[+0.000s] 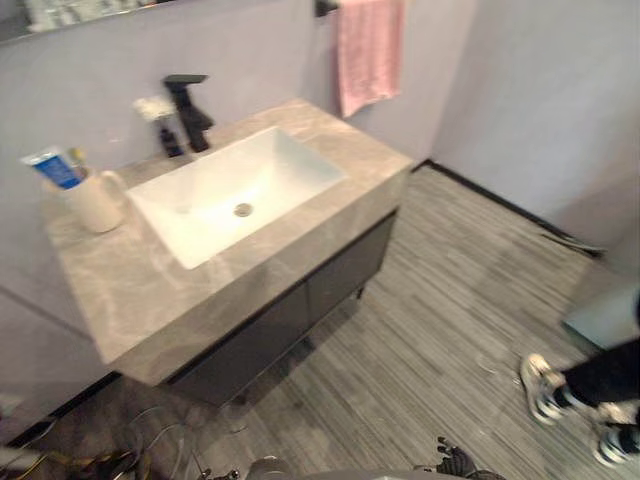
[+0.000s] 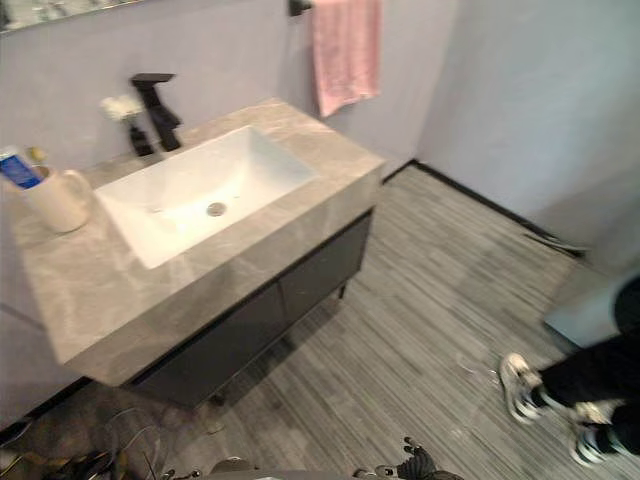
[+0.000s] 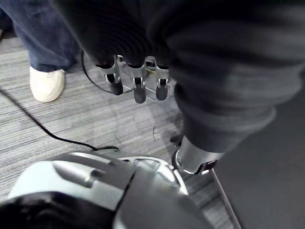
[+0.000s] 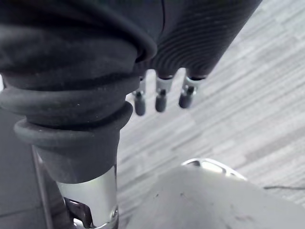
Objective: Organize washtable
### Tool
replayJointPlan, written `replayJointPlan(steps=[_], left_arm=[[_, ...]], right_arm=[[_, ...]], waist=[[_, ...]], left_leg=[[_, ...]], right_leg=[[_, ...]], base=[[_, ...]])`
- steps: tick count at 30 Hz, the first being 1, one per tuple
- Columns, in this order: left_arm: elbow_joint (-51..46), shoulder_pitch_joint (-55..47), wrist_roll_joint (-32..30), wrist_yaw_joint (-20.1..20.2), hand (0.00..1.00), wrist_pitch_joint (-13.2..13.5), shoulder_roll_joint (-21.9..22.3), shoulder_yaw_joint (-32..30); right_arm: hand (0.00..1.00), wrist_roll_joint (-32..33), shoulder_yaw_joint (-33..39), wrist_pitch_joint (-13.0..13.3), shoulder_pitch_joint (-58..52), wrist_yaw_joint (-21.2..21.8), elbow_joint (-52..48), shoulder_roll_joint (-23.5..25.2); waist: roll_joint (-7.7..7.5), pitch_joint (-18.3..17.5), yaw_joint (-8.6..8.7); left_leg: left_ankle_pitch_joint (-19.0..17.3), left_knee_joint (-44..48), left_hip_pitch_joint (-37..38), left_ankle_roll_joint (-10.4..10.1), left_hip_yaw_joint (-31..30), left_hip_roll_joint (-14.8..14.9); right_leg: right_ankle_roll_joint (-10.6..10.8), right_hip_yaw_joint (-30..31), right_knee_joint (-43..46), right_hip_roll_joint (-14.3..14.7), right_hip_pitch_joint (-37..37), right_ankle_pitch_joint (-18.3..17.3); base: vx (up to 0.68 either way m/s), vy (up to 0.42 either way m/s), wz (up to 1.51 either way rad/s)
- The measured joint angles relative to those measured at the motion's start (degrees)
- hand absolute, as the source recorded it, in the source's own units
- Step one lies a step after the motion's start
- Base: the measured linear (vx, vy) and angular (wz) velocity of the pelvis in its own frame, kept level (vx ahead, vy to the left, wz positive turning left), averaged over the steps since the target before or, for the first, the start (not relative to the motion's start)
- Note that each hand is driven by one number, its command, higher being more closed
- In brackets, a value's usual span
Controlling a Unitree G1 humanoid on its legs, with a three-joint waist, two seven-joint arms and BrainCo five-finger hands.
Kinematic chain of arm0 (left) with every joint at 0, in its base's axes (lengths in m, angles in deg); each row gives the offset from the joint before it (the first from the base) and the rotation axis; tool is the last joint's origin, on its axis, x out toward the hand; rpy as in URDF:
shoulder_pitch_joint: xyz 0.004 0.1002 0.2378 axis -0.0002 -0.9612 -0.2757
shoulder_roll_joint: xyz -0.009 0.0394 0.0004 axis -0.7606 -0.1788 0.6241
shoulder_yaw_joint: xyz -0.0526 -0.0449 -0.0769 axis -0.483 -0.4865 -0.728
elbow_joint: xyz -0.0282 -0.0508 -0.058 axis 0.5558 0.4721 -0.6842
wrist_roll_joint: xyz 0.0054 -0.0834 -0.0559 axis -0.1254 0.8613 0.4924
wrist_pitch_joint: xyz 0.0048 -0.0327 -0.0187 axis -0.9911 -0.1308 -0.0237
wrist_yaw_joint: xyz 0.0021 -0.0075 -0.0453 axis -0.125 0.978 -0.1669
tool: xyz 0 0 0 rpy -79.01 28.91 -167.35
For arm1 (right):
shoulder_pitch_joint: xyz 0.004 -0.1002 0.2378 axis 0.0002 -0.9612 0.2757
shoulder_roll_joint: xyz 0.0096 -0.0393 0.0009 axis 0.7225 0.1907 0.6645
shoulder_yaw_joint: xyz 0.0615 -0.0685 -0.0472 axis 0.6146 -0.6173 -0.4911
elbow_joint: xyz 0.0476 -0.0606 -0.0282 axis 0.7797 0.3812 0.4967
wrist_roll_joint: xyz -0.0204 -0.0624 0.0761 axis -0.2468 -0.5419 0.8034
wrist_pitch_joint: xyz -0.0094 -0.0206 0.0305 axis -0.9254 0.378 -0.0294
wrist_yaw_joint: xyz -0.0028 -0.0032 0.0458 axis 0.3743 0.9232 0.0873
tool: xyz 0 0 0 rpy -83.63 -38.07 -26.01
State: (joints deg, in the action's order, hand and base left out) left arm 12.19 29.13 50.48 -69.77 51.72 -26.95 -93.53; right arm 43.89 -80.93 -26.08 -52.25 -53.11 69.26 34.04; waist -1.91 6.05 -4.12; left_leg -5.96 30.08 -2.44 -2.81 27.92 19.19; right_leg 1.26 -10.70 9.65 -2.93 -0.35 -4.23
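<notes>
The cream ceramic mug (image 1: 98, 203) holding a blue toothpaste tube (image 1: 55, 168) stands at the far left of the grey marble tabletop (image 1: 150, 290), beside the white rectangular basin (image 1: 270, 165). Judged rigid, glazed, slippery and breakable: grasp round the body, upright. The left hand (image 3: 138, 88) and the right hand (image 4: 161, 99) hang low over the grey striped floor (image 1: 450, 290), fingers loosely extended, empty.

I see the left robot hand (image 3: 138, 86) hanging low, fingers loose and nearly straight, pointing downward and empty. The right robot hand (image 4: 161, 98) hangs alike, relaxed and empty.
</notes>
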Motion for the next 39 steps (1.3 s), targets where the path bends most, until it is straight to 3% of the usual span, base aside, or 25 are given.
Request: replayJointPlan(steps=[1, 4, 7, 8, 10, 11, 14, 15, 16, 17, 18, 19, 21, 22, 23, 25, 28, 30, 32, 33, 34, 35, 37, 38, 39], left_arm=[[0.0, -0.2, 0.0, 0.1, 0.0, 0.1, 0.2, 0.1], [0.0, -0.9, -0.1, 0.2, 0.0, 0.1, 1.1, 0.4], [0.0, -0.6, 0.0, 0.2, 0.0, 0.1, 1.6, 0.0], [0.0, -0.5, 0.0, 0.1, 0.0, 0.2, 1.6, -0.4], [0.0, -0.3, -0.1, 0.2, 0.0, 0.2, 1.6, -0.6], [0.0, 0.3, -0.1, 0.2, 0.0, 0.2, 1.6, -1.0], [0.0, 1.0, -0.6, 0.3, 0.0, 0.2, 0.5, -0.9], [0.0, 1.5, -0.6, 0.3, 0.0, 0.2, 0.4, -0.8], [0.0, 2.4, -0.6, 0.5, 0.0, 0.3, 0.5, 0.4], [0.0, 2.8, -0.6, 0.7, 0.0, 0.4, 0.5, 0.5], [0.2, 3.5, -0.6, 0.9, 0.0, 0.4, 0.4, 1.4], [0.2, 3.8, -0.6, 1.5, 0.0, 0.5, -0.1, 2.8], [0.5, 3.9, -0.7, 1.6, 0.0, 0.6, 0.1, 3.7], [0.8, 3.9, -0.7, 1.7, 0.0, 0.7, 0.4, 4.4], [0.9, 4.0, -0.7, 1.7, 0.0, 0.8, 0.7, 5.2], [1.3, 4.2, -0.7, 2.2, 0.0, 0.6, 0.6, 6.0], [2.3, 3.4, -0.7, 2.8, 0.0, 0.7, 0.6, 6.4], [2.3, 3.5, -0.7, 2.8, 0.0, 0.7, 0.2, 6.8], [2.3, 3.4, -0.7, 2.8, 0.0, 0.6, -0.1, 6.7], [2.3, 3.4, -0.7, 2.8, 0.0, 0.6, -0.1, 6.7], [2.3, 3.4, -0.7, 2.8, 0.0, 0.6, 0.3, 6.2], [2.3, 3.3, -0.7, 2.8, 0.0, 0.6, 0.0, 6.1], [2.3, 3.1, -0.7, 2.8, 0.0, 0.6, 0.0, 5.7], [2.2, 2.6, -0.7, 2.7, 0.0, 0.6, -0.1, 5.1], [2.0, 2.4, -0.7, 2.7, 0.0, 0.6, -0.1, 4.3]], right_arm=[[0.0, -0.2, -0.5, 0.6, 0.3, 0.1, 0.1, -0.6], [0.0, -1.6, -0.7, 0.9, 1.5, 1.2, 0.1, -2.0], [0.0, -1.7, -0.8, 1.0, 2.0, 1.8, 0.3, -2.5], [0.0, -1.7, -0.8, 1.0, 2.1, 2.3, 0.7, -2.4], [0.0, -1.9, -0.3, 1.0, 2.1, 2.4, 0.5, -2.1], [0.0, -2.0, 1.7, 0.9, 2.2, 2.3, 0.5, -1.3], [0.0, -1.9, 3.9, 0.6, 2.1, 2.2, 0.6, 0.4], [0.0, -1.7, 5.8, 0.5, 2.7, 2.2, 0.6, 0.8], [0.0, -1.4, 7.6, 0.4, 3.6, 2.1, 0.7, 0.4], [0.0, -1.3, 8.0, 0.3, 3.8, 2.1, 0.6, 0.5], [0.0, -1.3, 8.4, 0.5, 3.3, 1.7, 0.5, 0.6], [0.0, -1.1, 8.5, 0.5, 2.6, 1.0, 0.6, 0.8], [0.0, -1.1, 8.6, 0.5, 2.3, 0.9, 1.2, 0.1], [0.0, -1.1, 9.4, 0.7, 2.6, 0.9, 1.1, 0.0], [0.0, -1.1, 10.5, 0.6, 2.7, 0.9, 1.2, -0.1], [0.0, -1.0, 11.1, 0.6, 2.3, 0.9, 2.5, -0.3], [0.0, -0.8, 12.9, 0.4, 2.0, 1.0, 3.9, 0.1], [0.0, 0.7, 14.5, 0.3, 1.6, 1.0, 5.3, 0.7], [0.0, 0.9, 15.0, 0.2, 1.3, 1.0, 5.8, 0.7], [0.0, 0.9, 14.9, 0.2, 1.3, 1.0, 5.8, 0.6], [0.0, 0.9, 14.9, 0.2, 1.3, 1.1, 5.9, 0.1], [0.0, 1.2, 14.7, 0.2, 1.2, 1.1, 6.5, 0.1], [0.0, 1.4, 14.7, 0.2, 0.9, 1.1, 6.7, 0.0], [0.0, 1.4, 14.7, 0.1, 1.0, 1.1, 6.7, 0.2], [0.0, 1.4, 15.0, -0.5, 1.3, 1.1, 7.1, 0.5]], waist=[[-0.01, 0.1, -0.03], [1.82, 0.5, 0.14], [3.54, 0.6, 0.19], [2.88, 0.6, 0.11], [3.13, 0.6, 0.47], [3.17, 0.6, 1.42], [1.34, 0.3, 2.15], [1.4, 0.6, 2.48], [2.58, 1.1, 3.01], [2.81, 1.1, 3.22], [2.92, 1.1, 3.65], [2.54, 1.0, 3.47], [3.21, 1.0, 3.65], [4.3, 0.7, 4.14], [4.56, 0.6, 4.74], [4.74, 0.6, 4.9], [5.24, 0.2, 4.71], [4.44, 0.6, 4.96], [5.18, 0.2, 5.03], [5.29, 0.1, 5.08], [5.54, -0.1, 4.99], [6.2, -0.4, 5.05], [5.96, -0.5, 5.03], [5.13, -0.3, 4.18], [5.0, 0.1, 3.18]], left_leg=[[-3.6, 0.9, -0.8, -0.5, -10.2, -2.7], [-9.0, -2.7, -0.9, -2.6, -27.1, -11.2], [-15.0, -6.7, 1.7, 0.6, -38.2, -16.9], [-15.8, -7.8, 3.1, 1.9, -41.0, -19.7], [-15.8, -7.9, 3.4, 2.3, -38.0, -19.4], [-15.4, -8.6, 3.2, 3.2, -31.8, -17.7], [-15.1, -10.3, 3.3, 4.5, -21.5, -17.8], [-15.1, -10.4, 3.3, 5.1, -16.0, -17.1], [-15.0, -11.1, 3.9, 5.3, -10.5, -15.9], [-15.0, -11.4, 5.0, 5.3, -7.8, -15.4], [-15.0, -11.7, 6.2, 5.2, -3.8, -15.7], [-15.0, -11.6, 8.2, 5.2, 0.3, -16.7], [-15.0, -11.3, 10.0, 5.1, 4.5, -16.8], [-15.0, -11.9, 10.9, 5.0, 7.5, -16.9], [-15.0, -12.6, 11.7, 5.0, 10.3, -17.0], [-15.6, -11.7, 13.3, 4.0, 14.5, -18.2], [-16.1, -5.6, 12.6, 3.6, 15.5, -14.4], [-16.4, -2.9, 12.8, 3.1, 17.1, -10.2], [-15.6, 4.1, 11.2, 1.3, 18.3, -1.5], [-15.1, 5.6, 10.9, 1.0, 18.2, -0.6], [-12.8, 12.2, 9.6, 1.5, 17.8, 1.5], [-8.6, 19.6, 6.7, 8.4, 14.5, 3.1], [-3.0, 24.6, 3.5, 10.7, 8.9, 2.2], [-2.8, 26.8, 0.8, 9.5, 3.8, 0.6], [-10.0, 24.2, -2.0, 6.1, -3.6, -3.7]], right_leg=[[0.3, 4.6, 1.8, 1.0, 1.6, -1.4], [0.0, 15.1, 4.8, 5.9, 6.1, -1.1], [-0.1, 26.6, 6.1, 11.5, 10.0, -1.0], [-0.4, 30.2, 5.8, 12.7, 10.6, -0.8], [-1.5, 34.2, 3.5, 14.1, 10.7, 0.5], [-2.2, 36.9, 0.0, 15.0, 11.3, 1.8], [-2.7, 41.6, -3.6, 15.2, 13.2, 8.4], [-5.5, 38.4, -5.0, 14.4, 14.5, 9.8], [-8.2, 29.0, -1.7, 13.6, 17.2, 7.8], [-8.2, 22.6, 1.7, 12.6, 19.0, 7.4], [-10.2, 8.8, 7.4, 9.1, 20.2, 5.1], [-14.3, -4.1, 11.2, 4.6, 18.2, 2.7], [-14.4, -14.9, 11.3, 2.7, 16.0, 2.0], [-15.3, -20.1, 12.3, 2.2, 15.6, -2.4], [-14.3, -24.2, 15.5, 0.4, 15.3, -6.2], [-13.3, -27.3, 16.8, -1.0, 13.2, -7.4], [-12.4, -17.9, 9.5, 3.9, 10.0, -5.2], [-11.8, -14.3, 8.2, 4.4, 7.3, -4.9], [-10.5, -8.2, 8.2, 5.7, 5.6, -5.3], [-10.3, -7.0, 8.2, 6.2, 5.7, -5.4], [-9.1, -4.0, 8.0, 7.2, 5.6, -5.5], [-8.0, -0.9, 6.9, 8.3, 5.2, -4.1], [-8.0, 2.8, 5.3, 8.7, 3.8, -2.5], [-7.9, 5.6, 4.9, 8.2, 3.4, -1.9], [-7.1, 11.1, 5.0, 7.4, 3.4, -1.3]], base=[[-0.16, 0.039, -1.8], [-0.16, 0.105, -2.17], [-0.09, 0.112, -2.07], [-0.04, 0.176, -2.09], [-0.02, 0.159, -1.92], [-0.03, 0.188, -1.97], [-0.02, 0.148, -2.17], [-0.05, 0.096, -2.24], [-0.02, 0.099, -2.28], [0.02, 0.111, -2.18], [0.09, 0.103, -2.04], [0.09, 0.089, -2.0], [0.04, 0.017, -1.88], [0.03, -0.015, -1.72], [0.06, -0.002, -1.21], [0.19, 0.045, -1.34], [0.15, 0.016, -1.41], [0.15, -0.073, -1.08], [0.09, -0.074, -1.16], [0.07, -0.026, -1.27], [0.14, 0.062, -1.28], [0.18, 0.086, -1.38], [0.21, 0.175, -1.04], [0.23, 0.332, -1.65], [0.19, 0.349, -1.82]])
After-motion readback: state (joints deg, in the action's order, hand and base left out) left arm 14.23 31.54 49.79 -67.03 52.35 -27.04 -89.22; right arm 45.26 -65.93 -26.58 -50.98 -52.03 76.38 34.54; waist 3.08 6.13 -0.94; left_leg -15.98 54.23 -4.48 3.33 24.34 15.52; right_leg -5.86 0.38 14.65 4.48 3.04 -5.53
